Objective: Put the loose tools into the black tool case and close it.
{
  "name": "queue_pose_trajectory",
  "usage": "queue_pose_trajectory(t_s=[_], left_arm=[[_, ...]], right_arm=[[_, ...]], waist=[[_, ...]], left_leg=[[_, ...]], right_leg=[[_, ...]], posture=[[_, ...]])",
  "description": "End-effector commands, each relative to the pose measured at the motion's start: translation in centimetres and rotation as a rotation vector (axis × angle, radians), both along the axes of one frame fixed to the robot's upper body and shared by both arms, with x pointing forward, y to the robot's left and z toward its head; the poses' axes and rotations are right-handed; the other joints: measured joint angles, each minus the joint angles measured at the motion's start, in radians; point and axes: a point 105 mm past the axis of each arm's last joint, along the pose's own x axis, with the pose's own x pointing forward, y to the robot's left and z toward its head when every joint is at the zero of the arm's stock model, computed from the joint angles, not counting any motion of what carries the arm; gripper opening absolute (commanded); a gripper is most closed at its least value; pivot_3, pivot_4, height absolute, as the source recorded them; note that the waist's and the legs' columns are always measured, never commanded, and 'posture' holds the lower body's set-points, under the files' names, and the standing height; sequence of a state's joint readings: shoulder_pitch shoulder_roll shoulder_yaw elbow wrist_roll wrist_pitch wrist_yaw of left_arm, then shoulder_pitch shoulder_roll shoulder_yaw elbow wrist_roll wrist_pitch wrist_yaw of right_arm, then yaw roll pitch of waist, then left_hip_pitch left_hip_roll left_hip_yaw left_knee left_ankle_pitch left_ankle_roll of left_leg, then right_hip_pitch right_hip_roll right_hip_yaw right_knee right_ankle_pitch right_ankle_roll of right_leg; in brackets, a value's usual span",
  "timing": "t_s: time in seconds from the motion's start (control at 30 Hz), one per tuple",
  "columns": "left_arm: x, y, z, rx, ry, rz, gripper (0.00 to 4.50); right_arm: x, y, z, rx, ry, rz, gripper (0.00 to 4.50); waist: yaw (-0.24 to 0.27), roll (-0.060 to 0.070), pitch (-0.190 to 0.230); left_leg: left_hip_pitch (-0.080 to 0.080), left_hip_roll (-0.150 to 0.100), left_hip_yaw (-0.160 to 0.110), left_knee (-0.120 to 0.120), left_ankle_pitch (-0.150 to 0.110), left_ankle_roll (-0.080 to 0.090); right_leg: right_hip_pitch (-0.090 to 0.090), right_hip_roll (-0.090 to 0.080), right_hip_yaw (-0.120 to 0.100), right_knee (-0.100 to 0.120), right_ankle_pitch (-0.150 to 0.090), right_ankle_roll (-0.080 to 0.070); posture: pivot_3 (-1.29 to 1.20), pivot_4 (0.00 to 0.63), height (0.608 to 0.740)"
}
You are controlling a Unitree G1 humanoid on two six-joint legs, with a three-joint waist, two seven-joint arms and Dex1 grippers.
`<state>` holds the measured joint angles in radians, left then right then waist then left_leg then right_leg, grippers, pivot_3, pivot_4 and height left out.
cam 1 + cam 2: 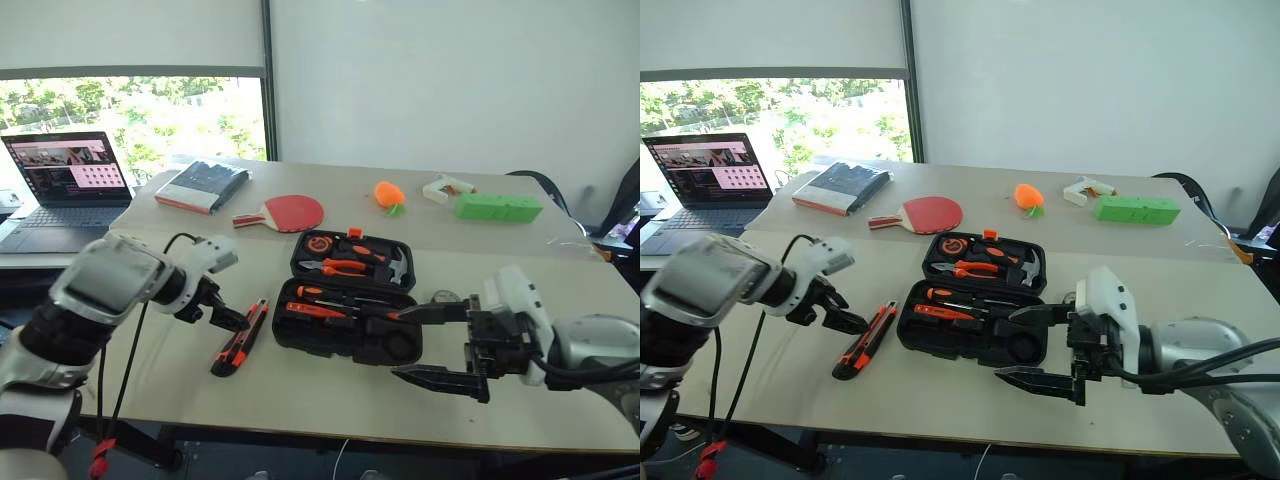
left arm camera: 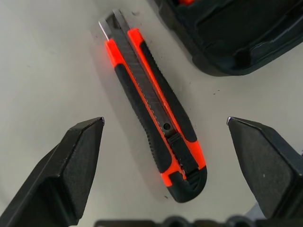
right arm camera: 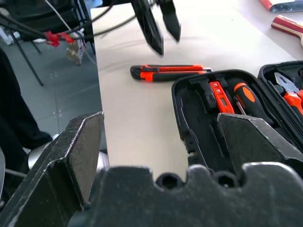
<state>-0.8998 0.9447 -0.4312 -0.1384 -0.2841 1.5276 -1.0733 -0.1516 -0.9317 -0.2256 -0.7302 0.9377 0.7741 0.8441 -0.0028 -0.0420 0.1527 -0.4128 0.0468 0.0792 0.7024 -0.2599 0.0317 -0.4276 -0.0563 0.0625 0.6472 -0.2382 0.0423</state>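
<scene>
The black tool case is seen lying open near the middle of the desk, toward its front edge, with orange-and-black tools seated in both halves. A long utility knife is left flat on the desk just beside the case's left side, apart from it. The left gripper is held above the knife, its fingers spread wide on either side and touching nothing. The right gripper is held by the case's right front corner, fingers fully apart, nothing gripped.
</scene>
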Motion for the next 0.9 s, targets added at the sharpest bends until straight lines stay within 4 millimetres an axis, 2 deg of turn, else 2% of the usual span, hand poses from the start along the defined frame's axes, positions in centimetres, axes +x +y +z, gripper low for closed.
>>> queue_pose_trajectory(t_s=[0.03,0.27,0.57,0.6,0.67,0.8,0.83,0.9], left_arm=[[0.4,-0.6,-0.1,0.030,-0.005,-0.020,4.49],[0.3,-1.6,-2.5,0.046,0.074,-0.037,4.49],[-0.5,-2.2,-3.7,0.071,0.129,-0.078,4.49],[-0.5,-2.2,-3.8,0.073,0.130,-0.080,3.97],[-0.7,-2.1,-4.0,0.078,0.135,-0.086,3.49],[-0.5,-1.6,-4.3,0.086,0.136,-0.073,1.90],[-0.3,-1.0,-4.4,0.094,0.129,-0.060,1.66],[0.0,-0.1,-4.5,0.109,0.116,-0.041,1.65]], right_arm=[[-0.4,0.8,0.7,0.019,-0.058,0.000,4.50],[-0.4,1.3,0.6,0.060,-0.067,-0.035,4.50],[-0.3,1.6,0.5,0.085,-0.071,-0.054,4.50],[-0.3,1.6,0.6,0.087,-0.072,-0.055,4.50],[-0.3,1.6,0.7,0.089,-0.074,-0.055,4.50],[-0.3,1.5,0.8,0.088,-0.079,-0.055,4.50],[-0.3,1.5,0.9,0.090,-0.080,-0.056,4.50],[-0.2,1.4,0.9,0.090,-0.081,-0.056,4.50]], waist=[[0.002,0.000,0.000],[0.009,0.000,0.000],[0.014,0.001,0.000],[0.014,0.001,0.000],[0.014,0.001,0.000],[0.014,0.001,0.000],[0.014,0.001,0.000],[0.014,0.001,0.000]], left_leg=[[0.000,0.000,0.000,0.000,0.000,0.000],[0.000,-0.001,-0.001,0.000,0.000,0.000],[0.004,-0.001,0.000,0.000,0.000,0.000],[0.004,-0.001,0.000,0.000,0.000,0.000],[0.004,-0.001,0.000,0.000,0.000,0.000],[0.004,-0.001,0.000,0.000,0.000,0.000],[0.004,-0.001,-0.001,0.000,0.000,0.000],[0.004,-0.001,0.000,0.000,0.000,0.000]], right_leg=[[0.000,0.000,0.000,0.000,0.000,0.000],[0.000,-0.001,0.000,0.000,0.000,0.000],[0.004,-0.001,0.000,0.000,0.000,0.000],[0.004,-0.001,0.000,0.000,0.000,0.000],[0.004,-0.001,0.001,0.000,0.000,0.000],[0.003,-0.001,0.001,-0.001,0.000,0.000],[0.004,-0.001,0.001,-0.001,0.000,0.000],[0.004,-0.001,0.001,-0.001,0.000,0.000]], posture=[[0.00,0.150,0.736],[0.00,0.150,0.736],[0.00,0.150,0.736],[0.00,0.150,0.736],[0.00,0.150,0.736],[0.00,0.150,0.736],[0.00,0.150,0.736],[0.00,0.150,0.736]])
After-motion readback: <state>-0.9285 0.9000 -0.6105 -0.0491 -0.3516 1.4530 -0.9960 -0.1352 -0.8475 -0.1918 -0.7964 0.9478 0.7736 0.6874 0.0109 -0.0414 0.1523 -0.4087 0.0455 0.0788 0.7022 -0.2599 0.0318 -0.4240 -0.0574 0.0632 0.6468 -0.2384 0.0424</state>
